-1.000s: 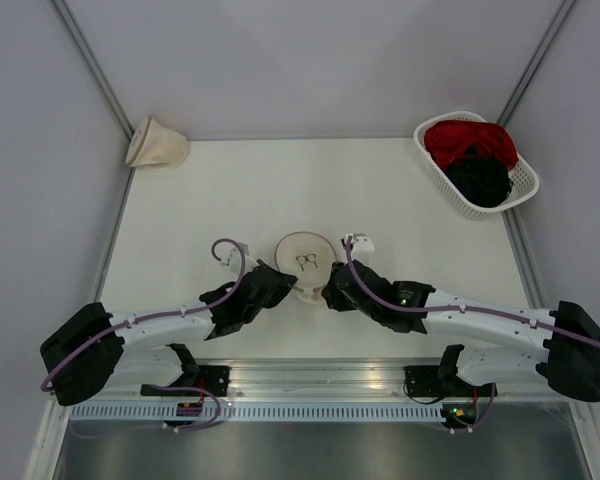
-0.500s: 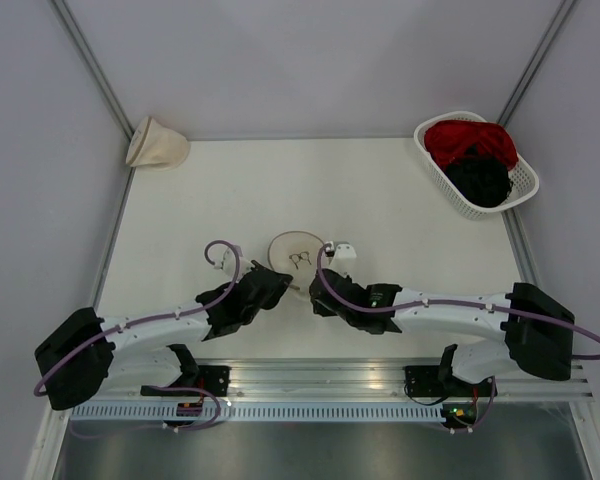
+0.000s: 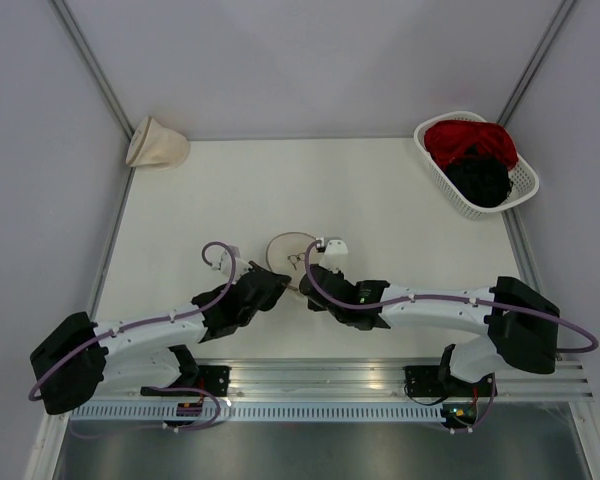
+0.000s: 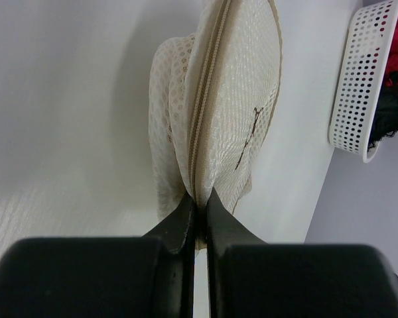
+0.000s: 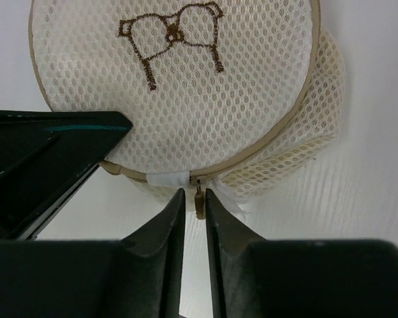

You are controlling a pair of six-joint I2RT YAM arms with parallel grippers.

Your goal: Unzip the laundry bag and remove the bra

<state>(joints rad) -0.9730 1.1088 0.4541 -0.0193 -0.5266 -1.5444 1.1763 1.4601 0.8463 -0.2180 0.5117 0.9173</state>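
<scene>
The laundry bag (image 3: 288,250), a round cream mesh pouch with a brown spectacles-like mark, lies at the table's near middle between both grippers. My left gripper (image 3: 277,287) is shut on the bag's zipped rim (image 4: 199,199) and holds the bag (image 4: 239,99) edge-up. My right gripper (image 3: 307,287) is at the bag's near edge. In the right wrist view its jaws (image 5: 195,202) stand narrowly open on either side of the small tan zipper pull (image 5: 199,204), under the bag (image 5: 179,99), with a gap showing on the pull's left. The zip is closed. The bra is hidden.
A white perforated basket (image 3: 510,185) at the far right holds a red garment (image 3: 465,140) and a black garment (image 3: 477,178); it also shows in the left wrist view (image 4: 355,86). A cone-shaped cream bag (image 3: 157,143) lies at the far left corner.
Both grippers shifted left and the bag moved left and slightly back with them, tipping more on edge. The right arm swung left and brought its jaws to the zipper pull.
</scene>
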